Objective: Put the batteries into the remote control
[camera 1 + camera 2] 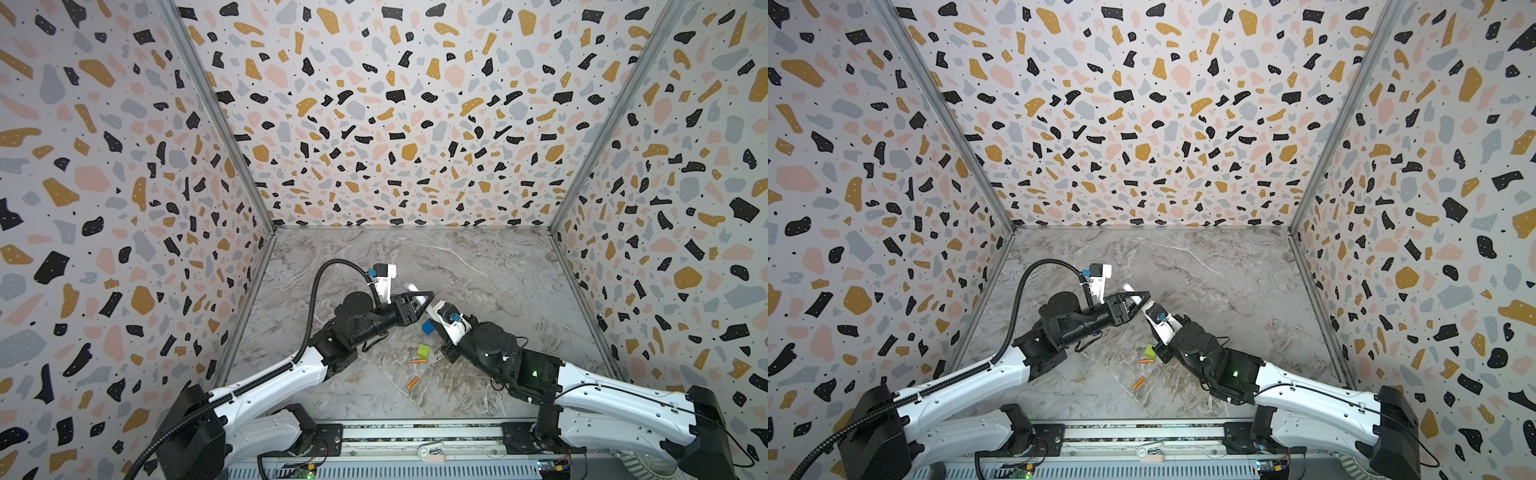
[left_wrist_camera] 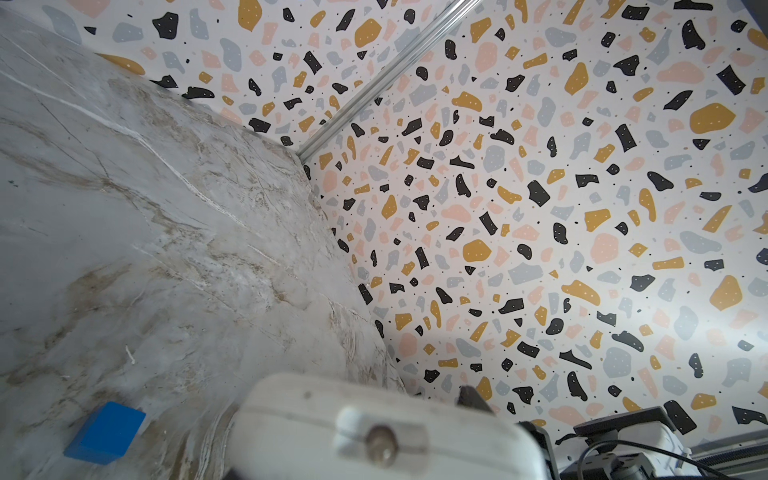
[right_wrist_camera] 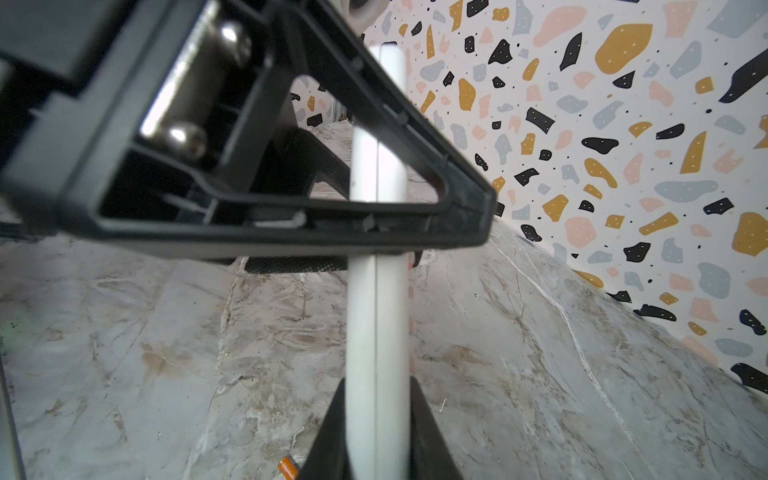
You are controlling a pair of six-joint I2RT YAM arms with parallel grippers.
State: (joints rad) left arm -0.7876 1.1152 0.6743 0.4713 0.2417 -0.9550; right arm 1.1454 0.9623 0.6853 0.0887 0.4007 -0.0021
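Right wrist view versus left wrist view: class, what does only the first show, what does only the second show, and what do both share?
Only the right wrist view shows the length of the remote control, white and edge-on. It runs up from between the right gripper's jaws and passes behind the black triangular frame of the left gripper. Only the left wrist view shows the blue cube lying on the table. Both share the remote control, the marble table and the speckled wall.

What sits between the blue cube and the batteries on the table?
The green cube. A top view shows it lying between the blue cube and the nearer battery, close beside that battery.
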